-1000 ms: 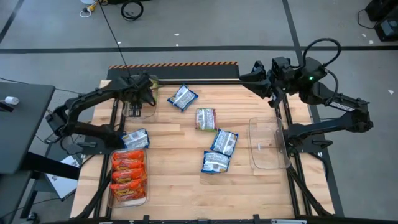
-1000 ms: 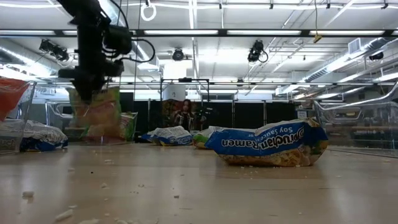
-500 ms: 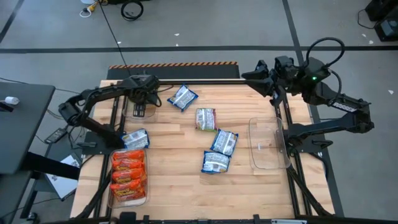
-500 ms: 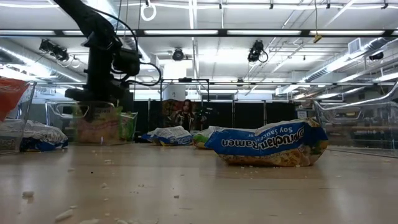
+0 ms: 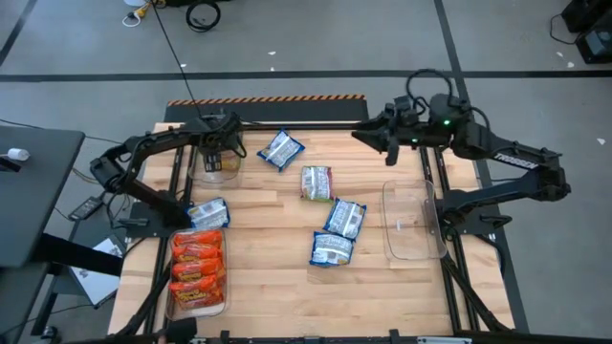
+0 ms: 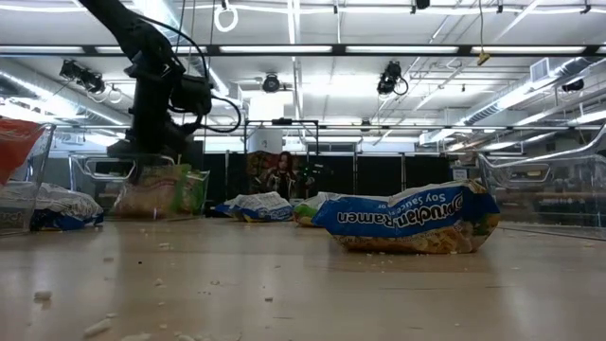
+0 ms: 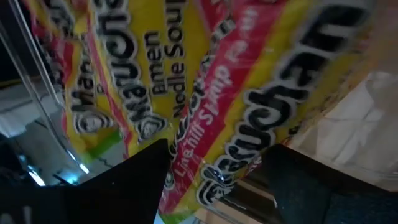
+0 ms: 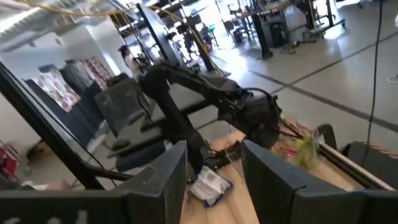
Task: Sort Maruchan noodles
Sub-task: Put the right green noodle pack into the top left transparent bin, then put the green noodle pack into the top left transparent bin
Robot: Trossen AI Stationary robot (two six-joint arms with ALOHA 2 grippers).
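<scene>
Left gripper (image 5: 218,153) lowered into bin (image 5: 205,172) — fingers (image 7: 130,180) parted, packet (image 7: 205,93) label wrist-view only

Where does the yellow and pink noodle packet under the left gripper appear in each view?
High view: yellow and pink noodle packet in the clear bin at the table's far left corner, under the left gripper.
Low view: left of centre, inside the bin.
Left wrist view: fills the picture.
Right wrist view: far off.
Shared landmark: the left gripper.

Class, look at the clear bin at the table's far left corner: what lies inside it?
The clear bin holds yellow-pink noodle packets, with the left gripper above. Their number and anything beneath are hidden.
</scene>
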